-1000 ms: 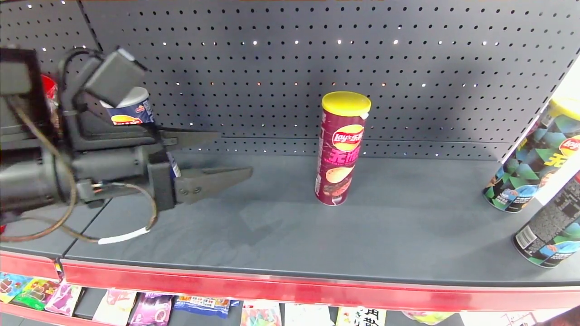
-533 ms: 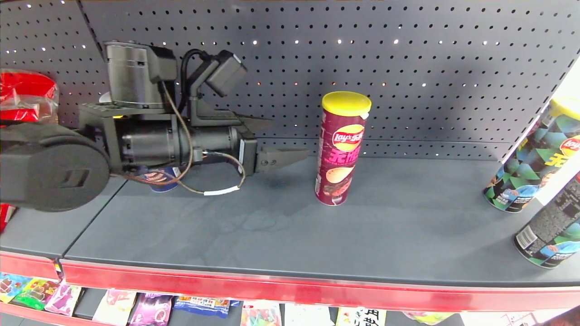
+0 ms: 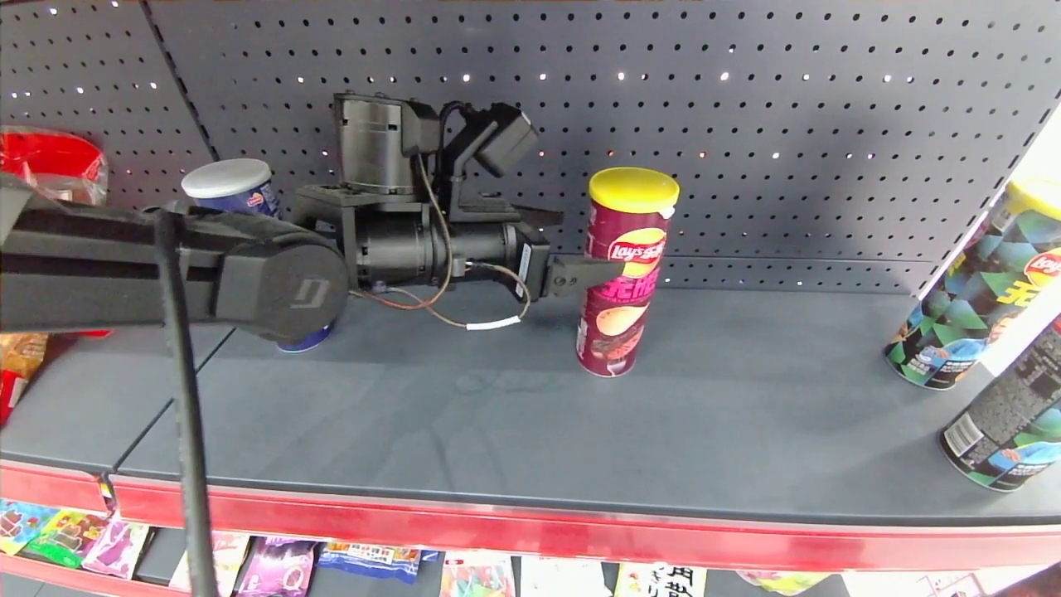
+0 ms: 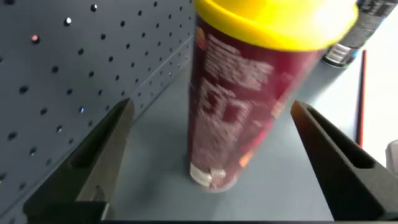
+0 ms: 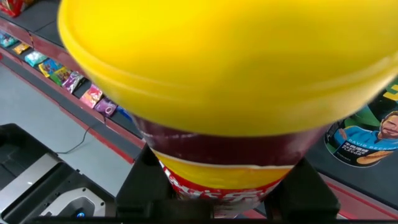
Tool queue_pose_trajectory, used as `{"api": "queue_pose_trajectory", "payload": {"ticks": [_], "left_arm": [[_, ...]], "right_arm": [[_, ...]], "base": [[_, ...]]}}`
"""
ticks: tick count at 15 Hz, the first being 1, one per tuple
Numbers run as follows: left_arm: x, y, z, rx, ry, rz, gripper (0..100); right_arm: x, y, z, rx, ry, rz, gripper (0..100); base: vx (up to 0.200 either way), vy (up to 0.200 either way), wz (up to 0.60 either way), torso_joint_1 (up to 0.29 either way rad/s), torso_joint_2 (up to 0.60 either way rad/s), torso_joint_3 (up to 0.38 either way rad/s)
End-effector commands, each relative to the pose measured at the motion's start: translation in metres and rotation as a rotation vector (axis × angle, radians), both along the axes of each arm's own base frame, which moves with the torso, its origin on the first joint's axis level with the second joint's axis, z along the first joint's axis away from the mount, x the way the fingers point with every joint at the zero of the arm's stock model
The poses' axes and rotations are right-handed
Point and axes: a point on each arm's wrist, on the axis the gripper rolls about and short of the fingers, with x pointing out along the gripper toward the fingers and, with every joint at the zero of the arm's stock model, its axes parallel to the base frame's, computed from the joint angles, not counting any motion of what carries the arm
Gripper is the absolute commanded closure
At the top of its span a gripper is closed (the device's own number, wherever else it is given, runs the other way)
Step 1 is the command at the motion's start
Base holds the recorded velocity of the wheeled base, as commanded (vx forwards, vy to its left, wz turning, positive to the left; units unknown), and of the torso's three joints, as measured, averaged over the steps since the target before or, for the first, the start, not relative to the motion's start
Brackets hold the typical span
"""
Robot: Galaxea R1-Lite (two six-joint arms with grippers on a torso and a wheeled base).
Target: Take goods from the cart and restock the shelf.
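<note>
A maroon chips can (image 3: 626, 274) with a yellow lid stands upright on the grey shelf (image 3: 514, 423), near the pegboard back. My left gripper (image 3: 580, 247) is level with its upper half, coming from the left, and is open. In the left wrist view the can (image 4: 249, 106) stands between the two fingers (image 4: 93, 168), touching neither. My right gripper (image 5: 217, 190) is shut on another chips can (image 5: 230, 81) with a yellow lid and a red-and-yellow body, held in front of the shelving.
A blue can with a white lid (image 3: 228, 186) stands behind my left arm. Red packets (image 3: 50, 162) sit at the far left. Green-and-black cans (image 3: 978, 290) crowd the right end. The shelf has a red front edge (image 3: 530, 522), with snack packets (image 3: 273, 568) below.
My left arm has moved right along the shelf, bringing the open gripper up to the maroon can. The blue can behind it is now less hidden.
</note>
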Motion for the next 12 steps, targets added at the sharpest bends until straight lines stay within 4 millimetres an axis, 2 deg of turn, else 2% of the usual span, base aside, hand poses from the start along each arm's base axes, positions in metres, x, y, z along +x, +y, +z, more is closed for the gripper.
{"api": "queue_pose_trajectory", "payload": {"ticks": [1,8,12], "left_arm": [[0.009,-0.009,-0.008,0.005,0.008,-0.005,0],[0.014,-0.033,-0.014,0.0,0.0,-0.034,0],[0.018,-0.038,-0.014,-0.007,-0.004,-0.038,0]], "right_arm": [[0.0,0.0,0.0,0.0,-0.001,0.001,100],[0.0,0.0,-0.001,0.013,0.013,-0.002,100],[0.0,0.0,-0.001,0.012,0.015,-0.002,100]], "base": [[0.0,0.0,0.0,0.0,0.0,0.0],[0.0,0.0,0.0,0.0,0.0,0.0],[0.0,0.0,0.0,0.0,0.0,0.0]]}}
